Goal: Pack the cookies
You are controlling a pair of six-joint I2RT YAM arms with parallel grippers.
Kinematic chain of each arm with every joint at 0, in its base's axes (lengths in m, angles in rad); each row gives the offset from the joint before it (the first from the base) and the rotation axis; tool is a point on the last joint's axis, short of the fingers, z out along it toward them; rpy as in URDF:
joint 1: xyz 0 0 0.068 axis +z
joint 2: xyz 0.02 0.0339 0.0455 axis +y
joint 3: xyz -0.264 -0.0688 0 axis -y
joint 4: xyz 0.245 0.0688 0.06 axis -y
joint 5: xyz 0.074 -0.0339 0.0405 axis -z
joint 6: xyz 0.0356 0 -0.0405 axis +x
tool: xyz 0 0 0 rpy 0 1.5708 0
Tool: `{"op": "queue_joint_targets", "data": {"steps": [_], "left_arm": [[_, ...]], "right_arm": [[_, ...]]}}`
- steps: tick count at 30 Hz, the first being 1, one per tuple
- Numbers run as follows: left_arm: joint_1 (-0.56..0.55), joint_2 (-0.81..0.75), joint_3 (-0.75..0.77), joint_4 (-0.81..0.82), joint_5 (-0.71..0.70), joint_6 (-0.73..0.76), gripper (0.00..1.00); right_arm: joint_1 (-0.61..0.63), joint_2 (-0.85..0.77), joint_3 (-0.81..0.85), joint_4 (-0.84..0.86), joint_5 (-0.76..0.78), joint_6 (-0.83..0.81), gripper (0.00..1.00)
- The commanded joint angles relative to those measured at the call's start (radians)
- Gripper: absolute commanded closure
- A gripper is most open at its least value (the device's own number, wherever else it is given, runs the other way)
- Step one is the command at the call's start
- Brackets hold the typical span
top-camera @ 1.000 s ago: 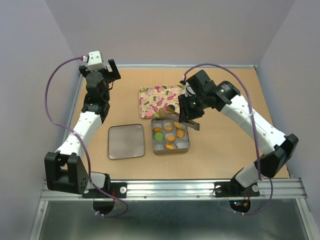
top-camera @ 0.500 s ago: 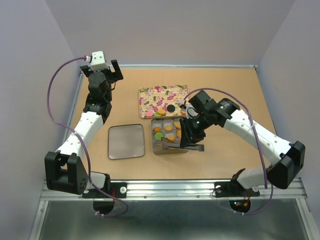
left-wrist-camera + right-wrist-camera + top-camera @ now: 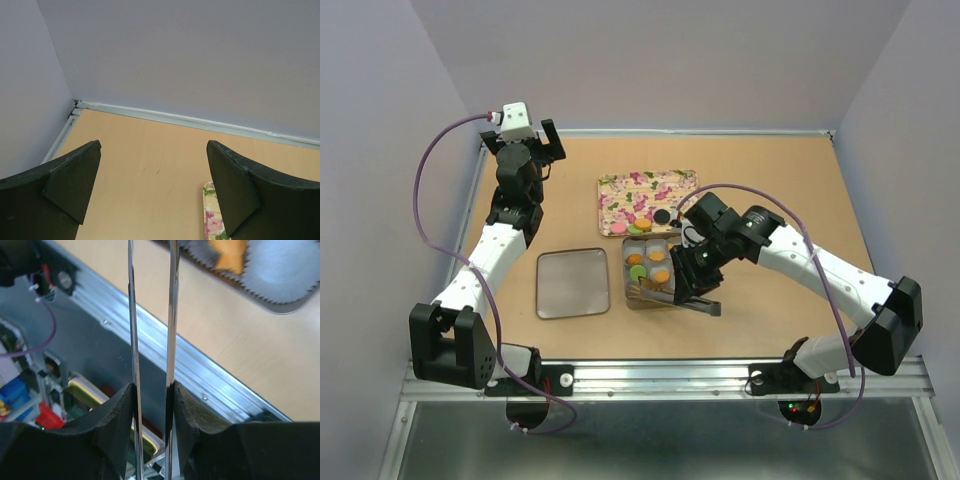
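The cookies lie in two places. A few orange and one green (image 3: 637, 272) sit in the white paper cups of the open tin (image 3: 632, 300). Dark, pink, green and orange ones lie on the floral tray (image 3: 625, 192). My right gripper (image 3: 692, 283) is shut on metal tongs (image 3: 705, 306) and hangs over the tin's right side, hiding those cups. In the right wrist view the gripper (image 3: 150, 395) pinches the two tong blades (image 3: 170, 315). An orange cookie (image 3: 227, 252) shows in the tin corner. My left gripper (image 3: 542, 140) is open and empty at the far left (image 3: 155, 185).
The tin's square lid (image 3: 573, 283) lies flat left of the tin. The tray's edge shows in the left wrist view (image 3: 212, 220). The metal rail (image 3: 670, 372) runs along the table's near edge. Walls close in the far and left sides.
My right gripper has moved with the tongs from the tray edge toward the near side, over the tin's right and front part. The left arm has barely shifted.
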Motion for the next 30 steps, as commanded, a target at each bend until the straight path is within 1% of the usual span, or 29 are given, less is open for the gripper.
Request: {"op": "queue_joint_targets", "data": {"steps": [1,5,11,12,15,20,23,30], "left_arm": [[-0.004,-0.037,0.003,0.038,-0.017,0.018,0.01],[-0.006,-0.037,0.003,0.037,-0.017,0.018,0.01],[-0.006,-0.038,0.003,0.037,-0.019,0.018,0.01],[-0.006,-0.04,0.003,0.038,-0.02,0.039,0.01],[-0.006,-0.04,0.003,0.038,-0.02,0.041,0.01],[-0.006,-0.035,0.003,0.038,-0.022,0.041,0.01],[-0.006,-0.035,0.003,0.038,-0.022,0.042,0.01],[-0.004,-0.035,0.003,0.037,-0.02,0.039,0.01]], "right_arm": [[0.004,0.003,0.042,0.034,0.133,0.031,0.63],[0.005,0.016,0.063,0.034,0.162,0.037,0.63],[0.005,0.044,0.085,0.034,0.106,0.017,0.63],[0.005,0.046,0.086,0.036,0.1,0.012,0.62],[0.005,0.047,0.105,0.037,0.095,0.003,0.62],[0.005,0.039,0.114,0.036,0.057,-0.002,0.58],[0.005,0.026,0.111,0.028,0.035,-0.003,0.54],[0.005,0.026,0.089,0.023,0.06,-0.005,0.53]]}}
